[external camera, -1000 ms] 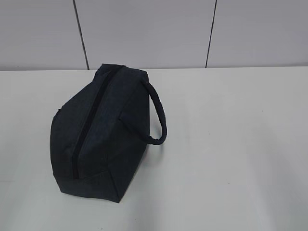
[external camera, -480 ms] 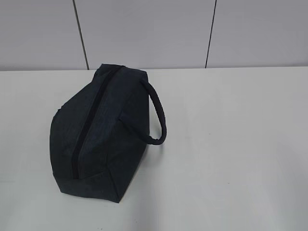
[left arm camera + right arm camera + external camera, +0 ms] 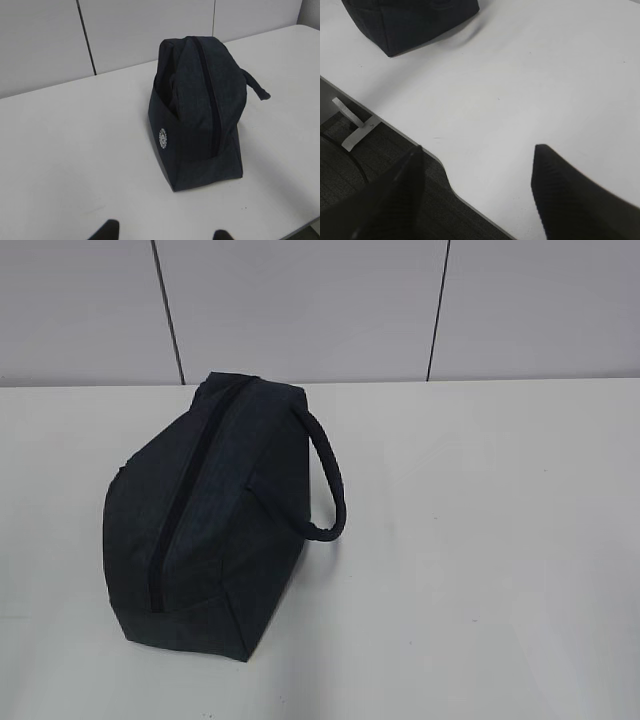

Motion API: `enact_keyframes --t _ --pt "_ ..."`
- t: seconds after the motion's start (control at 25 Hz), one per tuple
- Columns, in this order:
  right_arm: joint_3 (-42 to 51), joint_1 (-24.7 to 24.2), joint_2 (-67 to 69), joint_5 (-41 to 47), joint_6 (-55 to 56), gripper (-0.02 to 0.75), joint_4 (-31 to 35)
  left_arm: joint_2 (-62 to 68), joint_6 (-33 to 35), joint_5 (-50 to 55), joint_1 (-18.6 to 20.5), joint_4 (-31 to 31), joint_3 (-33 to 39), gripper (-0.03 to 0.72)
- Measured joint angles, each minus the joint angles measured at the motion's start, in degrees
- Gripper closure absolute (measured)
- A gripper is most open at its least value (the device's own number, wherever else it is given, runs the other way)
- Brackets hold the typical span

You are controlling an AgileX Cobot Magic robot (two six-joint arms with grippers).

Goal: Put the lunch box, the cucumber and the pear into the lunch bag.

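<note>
The dark navy lunch bag [image 3: 205,515] stands on the white table, left of centre, zipped shut, its padded loop handle [image 3: 330,480] hanging to the right. The left wrist view shows the lunch bag [image 3: 200,105] from its end, ahead of my left gripper [image 3: 164,231], which is open with nothing between its fingertips. My right gripper [image 3: 477,157] is open and empty over the table's front edge, with a corner of the lunch bag [image 3: 407,22] at the upper left. The lunch box, the cucumber and the pear are out of view. Neither gripper shows in the exterior view.
A grey panelled wall [image 3: 300,310] runs behind the table. The table's front edge [image 3: 395,127] drops to a dark floor, where a strip of white tape [image 3: 357,127] lies.
</note>
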Motion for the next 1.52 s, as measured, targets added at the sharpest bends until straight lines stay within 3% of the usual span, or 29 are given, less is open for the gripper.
enact_keyframes --t 0.4,0.48,0.72,0.92,1.52 --pt "0.0 0.0 -0.1 0.0 0.1 0.221 -0.6 0.0 0.0 0.0 0.0 0.1 0.1 0.346" --pt "0.0 -1.8 -0.1 0.0 0.1 0.221 -0.6 0.0 0.0 0.0 0.1 0.1 0.1 0.346" --pt "0.0 -18.6 -0.1 0.0 0.1 0.221 -0.7 0.0 0.0 0.0 7.2 0.1 0.1 0.346" --pt "0.0 -27.3 -0.1 0.0 0.1 0.221 -0.8 0.0 0.0 0.0 11.1 0.1 0.1 0.346" --pt "0.0 -27.7 -0.1 0.0 0.2 0.221 -0.9 0.0 0.0 0.0 11.4 0.1 0.1 0.346"
